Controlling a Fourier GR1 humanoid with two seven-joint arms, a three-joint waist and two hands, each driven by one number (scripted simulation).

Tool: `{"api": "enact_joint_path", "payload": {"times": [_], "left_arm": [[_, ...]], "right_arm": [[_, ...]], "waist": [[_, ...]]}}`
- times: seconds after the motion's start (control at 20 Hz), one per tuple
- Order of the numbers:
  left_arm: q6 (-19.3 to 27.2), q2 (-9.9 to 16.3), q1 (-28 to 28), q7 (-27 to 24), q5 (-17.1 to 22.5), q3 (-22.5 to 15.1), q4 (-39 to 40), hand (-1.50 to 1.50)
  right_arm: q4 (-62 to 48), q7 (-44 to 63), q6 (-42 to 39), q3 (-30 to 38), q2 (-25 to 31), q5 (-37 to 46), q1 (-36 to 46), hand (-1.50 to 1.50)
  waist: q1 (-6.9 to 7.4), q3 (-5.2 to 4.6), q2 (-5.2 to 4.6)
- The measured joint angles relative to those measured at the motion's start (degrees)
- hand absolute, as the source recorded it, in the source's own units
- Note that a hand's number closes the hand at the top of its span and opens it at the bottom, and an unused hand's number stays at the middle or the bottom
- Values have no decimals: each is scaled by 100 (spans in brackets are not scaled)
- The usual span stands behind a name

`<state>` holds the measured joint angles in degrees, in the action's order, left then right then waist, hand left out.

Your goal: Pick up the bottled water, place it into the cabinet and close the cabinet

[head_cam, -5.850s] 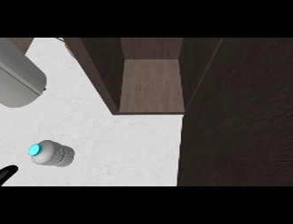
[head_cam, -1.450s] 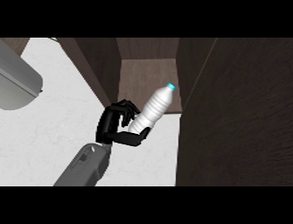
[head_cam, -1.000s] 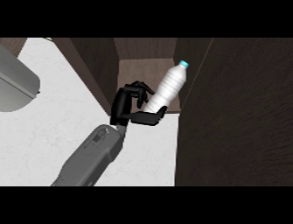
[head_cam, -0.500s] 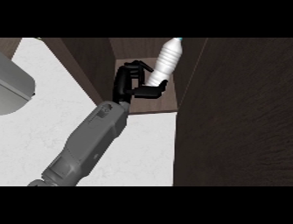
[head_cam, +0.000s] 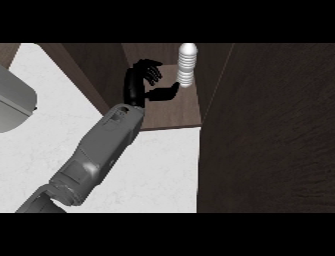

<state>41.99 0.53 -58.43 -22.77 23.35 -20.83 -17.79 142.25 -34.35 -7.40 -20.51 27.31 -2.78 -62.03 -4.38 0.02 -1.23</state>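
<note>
Dark brown wood makes up the open cabinet (head_cam: 174,112) in the head view, its floor and inner walls showing at the far side of the white marbled counter (head_cam: 44,150). Inside it, toward the right wall and far back, stands the clear ribbed plastic water bottle (head_cam: 188,65), its base down on the cabinet floor and its top reaching the upper edge of the view. A grey forearm (head_cam: 100,150) comes up from the lower left edge of the counter and ends in the black left hand (head_cam: 146,85), which is inside the cabinet just left of the bottle. Its fingers are spread and straightened, the thumb pointing toward the bottle's lower part and close to it; whether the thumb tip touches cannot be told. A broad dark wooden cabinet door (head_cam: 281,130) fills the right side. At the counter's left edge sits a large grey rounded appliance (head_cam: 0,100).
</note>
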Motion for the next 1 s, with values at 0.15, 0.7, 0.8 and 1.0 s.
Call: {"api": "enact_joint_path", "payload": {"times": [0.15,0.7,0.8,1.0], "left_arm": [[145,60,-249,38,-107,16,399,-150],[-110,51,-558,-939,227,651,259,150],[-456,13,-514,-1249,407,838,22,150],[-1263,-15,-485,-1572,636,1025,-174,150]], "right_arm": [[16,-17,-49,-2,-2,-22,-27,-150],[-37,-22,-191,-9,-64,-64,61,-150],[-71,-39,-212,-22,-78,-60,87,-150],[-39,7,-233,-27,-74,-63,98,-150]], "waist": [[-26,-4,-19],[16,-19,-38],[35,-20,-25],[80,-17,3]]}}
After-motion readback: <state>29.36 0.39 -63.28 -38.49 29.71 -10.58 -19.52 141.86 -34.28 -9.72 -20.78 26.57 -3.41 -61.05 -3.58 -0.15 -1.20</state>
